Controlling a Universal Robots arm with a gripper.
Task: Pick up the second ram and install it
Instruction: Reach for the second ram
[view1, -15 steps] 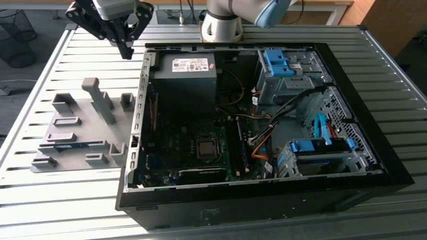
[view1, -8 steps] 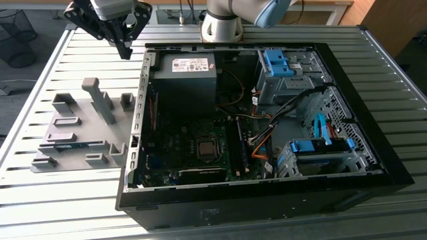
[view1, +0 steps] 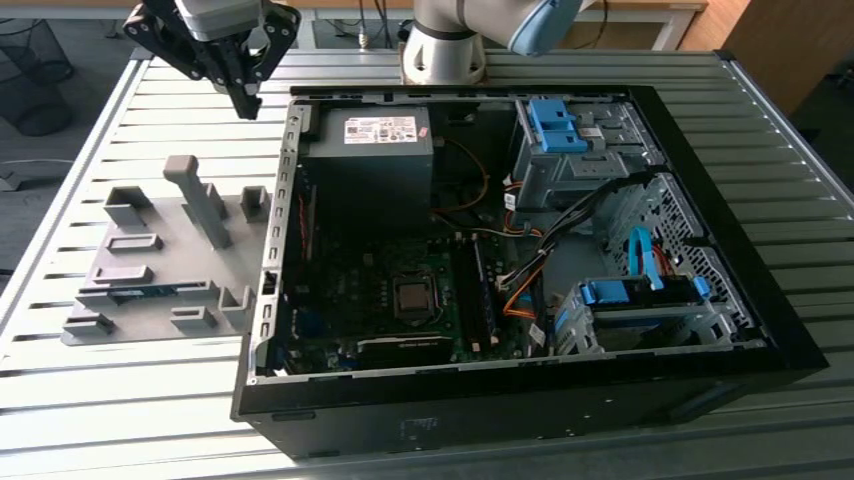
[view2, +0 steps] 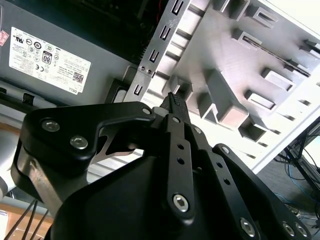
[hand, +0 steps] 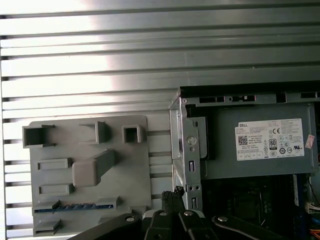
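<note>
Gripper (view2: 173, 103) fingertips together, second ram (hand: 75, 206) in grey holder (hand: 135, 175), first wrist view

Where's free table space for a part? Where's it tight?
Bare slats: from the grey holder to the arm-side table edge, near the claw; also holder to the edge nearest the exterior camera. Gap at the PC case is narrow; its interior is crowded.

Arm raised; gripper (view1: 248, 103) points down, fingers (view2: 176, 107) pressed together at tips.
</note>
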